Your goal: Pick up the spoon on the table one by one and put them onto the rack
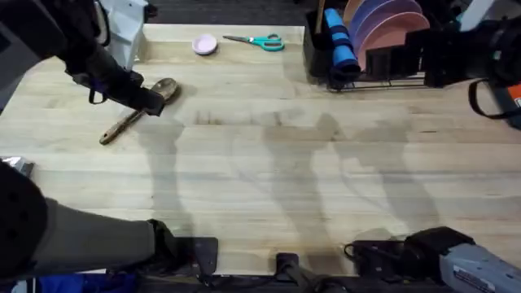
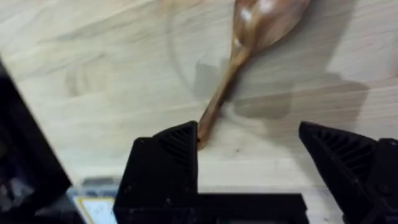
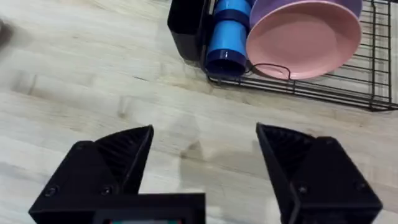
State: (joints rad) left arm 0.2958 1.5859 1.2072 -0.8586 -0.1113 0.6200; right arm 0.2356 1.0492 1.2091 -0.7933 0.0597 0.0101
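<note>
Spoon (image 2: 252, 43) lies between open left fingers (image 2: 177, 155)

one spoon (image 1: 138, 111), one rack (image 1: 383, 69), one scissors (image 1: 256, 41)

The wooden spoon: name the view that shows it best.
The overhead view: the wooden spoon lies whole on the table, bowl to handle tip, with the open left gripper over its neck. The left wrist view shows part of the bowl and the handle close up. The right wrist view faces the rack.

Robot lab: wooden table (image 1: 269, 155), two arms, staged dish rack (image 1: 383, 61).
</note>
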